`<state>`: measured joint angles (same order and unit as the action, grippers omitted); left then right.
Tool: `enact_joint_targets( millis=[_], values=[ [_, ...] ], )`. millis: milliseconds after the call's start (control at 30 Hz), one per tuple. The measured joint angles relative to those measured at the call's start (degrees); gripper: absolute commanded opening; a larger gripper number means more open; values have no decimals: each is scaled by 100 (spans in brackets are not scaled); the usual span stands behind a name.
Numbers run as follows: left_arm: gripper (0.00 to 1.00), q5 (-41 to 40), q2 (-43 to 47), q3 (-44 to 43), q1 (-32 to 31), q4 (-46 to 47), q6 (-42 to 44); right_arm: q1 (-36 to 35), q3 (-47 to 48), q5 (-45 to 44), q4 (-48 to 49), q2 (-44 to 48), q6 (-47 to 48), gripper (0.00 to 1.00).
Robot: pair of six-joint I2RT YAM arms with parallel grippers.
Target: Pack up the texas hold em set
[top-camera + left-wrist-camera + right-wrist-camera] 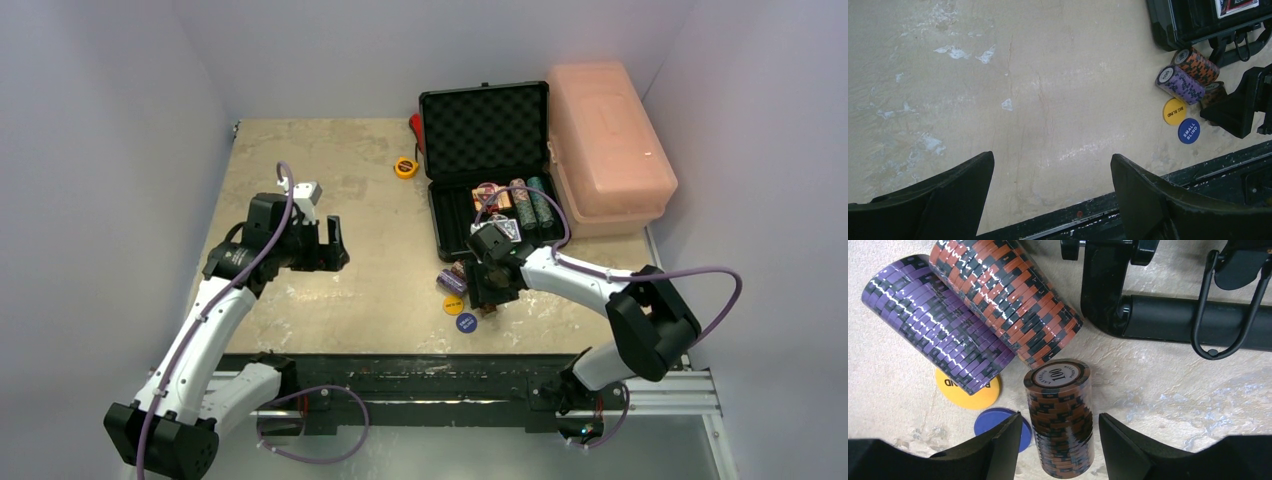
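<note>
The black briefcase (485, 130) lies open at the back right, with chip stacks (530, 205) and card decks in its base. In front of it on the table lie a purple chip stack (938, 322) and an orange one (1008, 300) on their sides. A brown chip stack (1060, 415) lies tilted. My right gripper (1059, 422) is open with a finger on each side of the brown stack, with gaps on both sides. A yellow button (968, 390) and a blue button (993, 420) lie just left of it. My left gripper (1052, 157) is open and empty over bare table.
A pink plastic box (610, 150) stands right of the briefcase. A yellow tape measure (405, 167) lies left of the briefcase lid. The briefcase handle (1173, 320) lies just beyond the chip stacks. The black table rail (450, 375) runs along the near edge.
</note>
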<state>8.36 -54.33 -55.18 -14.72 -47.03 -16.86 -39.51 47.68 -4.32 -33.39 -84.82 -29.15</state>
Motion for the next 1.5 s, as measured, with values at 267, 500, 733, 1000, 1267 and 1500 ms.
enact_joint_targets(
  millis=[267,500,733,1000,1267,1500],
  values=[
    [86,0,-48,0,0,-44,0,-35,11,-118,-2,-37,42,41],
    [86,0,-76,0,-4,-46,0,-85,20,-184,-2,-37,70,51],
    [86,-2,-85,0,-4,-61,0,-101,20,-225,-33,-37,70,59],
    [86,-2,-92,0,-7,-63,0,-114,20,-243,-92,-35,68,53],
    [86,-2,-94,0,-7,-63,0,-149,24,-269,-92,-31,68,15],
    [86,-4,-94,0,-7,-63,0,-175,24,-264,-133,-9,68,0]
  ],
)
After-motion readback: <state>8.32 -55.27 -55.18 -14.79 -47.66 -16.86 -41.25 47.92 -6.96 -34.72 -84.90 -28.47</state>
